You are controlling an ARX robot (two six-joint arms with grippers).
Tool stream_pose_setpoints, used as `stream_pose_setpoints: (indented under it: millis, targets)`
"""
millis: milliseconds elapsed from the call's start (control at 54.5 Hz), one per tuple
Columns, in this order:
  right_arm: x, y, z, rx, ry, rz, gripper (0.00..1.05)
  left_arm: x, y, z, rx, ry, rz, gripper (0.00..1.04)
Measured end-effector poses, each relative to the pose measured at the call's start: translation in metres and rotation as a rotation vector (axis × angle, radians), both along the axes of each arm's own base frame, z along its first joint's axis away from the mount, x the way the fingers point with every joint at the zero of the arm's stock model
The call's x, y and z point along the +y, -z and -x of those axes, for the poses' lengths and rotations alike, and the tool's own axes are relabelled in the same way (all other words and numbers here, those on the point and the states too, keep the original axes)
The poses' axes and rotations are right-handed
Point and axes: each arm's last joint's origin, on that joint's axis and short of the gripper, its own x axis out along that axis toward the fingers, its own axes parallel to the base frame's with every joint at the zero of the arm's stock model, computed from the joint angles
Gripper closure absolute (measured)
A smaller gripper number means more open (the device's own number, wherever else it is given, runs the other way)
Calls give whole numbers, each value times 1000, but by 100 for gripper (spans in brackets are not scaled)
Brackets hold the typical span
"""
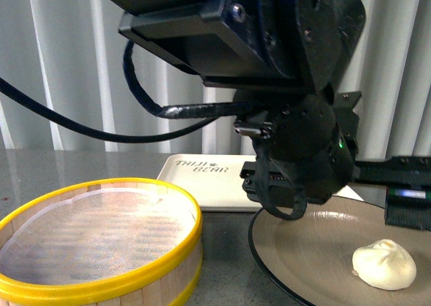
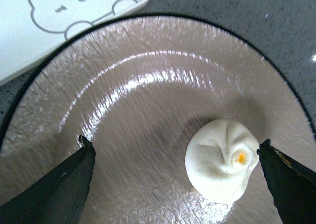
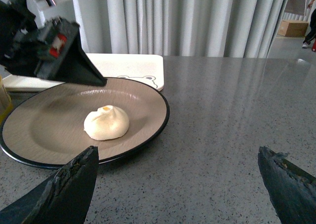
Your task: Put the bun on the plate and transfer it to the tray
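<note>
Front view, near right corner of the table (image 1: 225, 252): a pleated cream-white bun (image 1: 384, 264) resting inside the beige plate (image 1: 303, 252) with the thin black rim, toward that plate's right side. Near left corner: a yellow-rimmed bamboo steamer (image 1: 94, 245) lined with pale cloth, close to the plate but apart from it. Behind both, toward the far edge: the cream-white tray (image 1: 209, 181) with dark lettering, flat on the table, just beside the plate's rim; touching or not, impossible to tell. Looming over the plate's left part and blocking much of the scene: the black left arm (image 1: 303, 151). Left wrist view, looking straight down: left jaws spread wide and gripping nothing, dark fingertips (image 2: 69, 184) poised over the plate, the bun between them and close by one tip, a bear-face drawing (image 2: 74, 7) on the tray corner at the plate's rim. Right wrist view: right jaws likewise wide apart, holding nothing, low over bare grey table near the plate's rim, toward the right edge. Beyond the far edge: a white curtain (image 3: 197, 17).
</note>
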Motion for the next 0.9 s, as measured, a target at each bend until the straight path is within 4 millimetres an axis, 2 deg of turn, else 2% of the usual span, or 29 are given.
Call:
stream_pose_setpoints:
  millis: [110,257,349,478,551,680,771,826,900]
  targets:
    - [0,0,0,0,0,0,9,33,-22,-12,-41,-103,85,7]
    - [0,0,0,0,0,0,9,80,-32,-36,1,-276,188,7]
    - [0,0,0,0,0,0,9,137,-32,-58,41,-534,235,7]
    - [0,0,0,0,0,0,9,186,-30,-62,29,-767,187,7]
    - [0,0,0,0,0,0,9,198,-33,-63,20,-807,195,7]
    - [0,0,0,0,-1,0,9,193,-35,-61,17,-790,203,7]
    - [0,0,0,0,2,0,9,193,-29,-50,-304,-800,177,21]
    - [0,0,0,0,3,0,9,200,-20,-28,-507,-749,157,34]
    - [0,0,0,0,3,0,9,218,-10,1,-639,-746,155,48]
